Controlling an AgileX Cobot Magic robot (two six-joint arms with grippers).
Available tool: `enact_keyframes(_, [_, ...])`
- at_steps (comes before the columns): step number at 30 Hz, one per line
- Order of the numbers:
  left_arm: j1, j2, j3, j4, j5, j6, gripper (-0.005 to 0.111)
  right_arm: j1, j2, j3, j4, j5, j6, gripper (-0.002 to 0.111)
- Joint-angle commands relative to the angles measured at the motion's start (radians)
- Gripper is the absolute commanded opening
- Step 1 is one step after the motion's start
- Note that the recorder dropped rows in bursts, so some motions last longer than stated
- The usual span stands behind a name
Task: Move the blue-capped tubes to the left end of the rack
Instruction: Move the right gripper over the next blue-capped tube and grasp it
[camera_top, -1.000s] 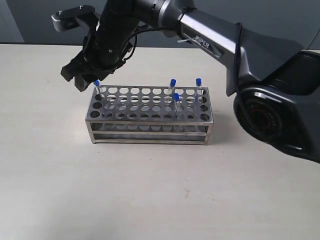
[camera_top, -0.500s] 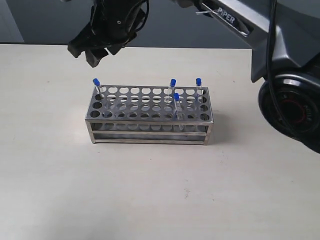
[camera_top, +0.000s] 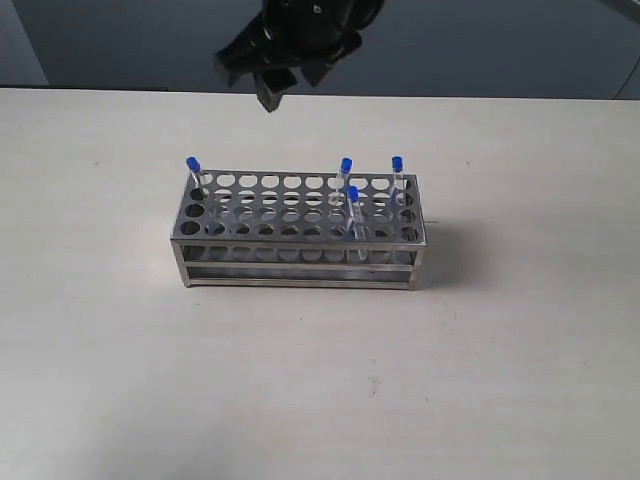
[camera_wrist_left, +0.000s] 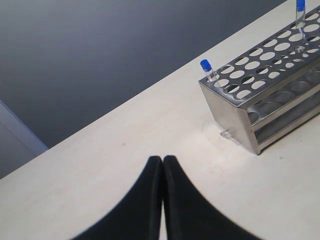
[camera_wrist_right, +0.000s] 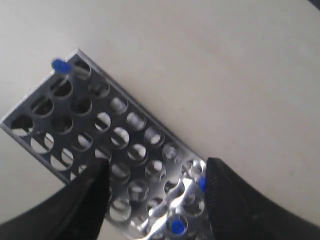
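Since a second ago the black right claw (camera_top: 262, 82) has lifted and drawn back toward the far edge of the pale beige surface (camera_top: 110, 380), where it hangs with its fingers spread and nothing between them. In front of it a shiny rectangular steel rack (camera_top: 300, 245) with a perforated top plate stands near the middle of the surface. One thin clear blue-capped tube (camera_top: 194, 168) stands in its far left corner hole. Three more blue-capped tubes sit toward the right end. The black left claw (camera_wrist_left: 162, 172) is pressed together and empty, above bare surface off the rack's left end
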Motion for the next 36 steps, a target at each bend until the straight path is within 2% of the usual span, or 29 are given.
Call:
enact_keyframes(1, [-0.004,0.003,-0.005,-0.002,-0.006,-0.005,0.001,-0.008,-0.095,0.231,-0.044,0.006,0.024,0.055])
enact_keyframes(5, [-0.004,0.003,-0.005,-0.002,-0.006,-0.005,0.001,-0.008,-0.100,0.345,-0.043,-0.002,0.029,0.055])
enact_keyframes(12, [-0.004,0.003,-0.005,0.000,-0.008,-0.005,0.001,-0.008,-0.056,0.346,-0.098,-0.098,0.049,0.055])
enact_keyframes(19, [-0.004,0.003,-0.005,0.000,-0.008,-0.005,0.001,-0.027,0.012,0.346,-0.102,-0.071,0.072,0.055])
enact_keyframes(21, [-0.004,0.003,-0.005,0.000,-0.008,-0.005,0.001,-0.029,0.020,0.346,-0.102,-0.071,0.072,0.048])
enact_keyframes(27, [-0.004,0.003,-0.005,0.000,-0.008,-0.005,0.001,-0.032,0.024,0.346,-0.095,-0.064,0.072,0.000])
enact_keyframes(36, [-0.004,0.003,-0.005,0.002,-0.008,-0.005,0.001,-0.030,-0.055,0.346,-0.095,-0.040,0.072,0.002])
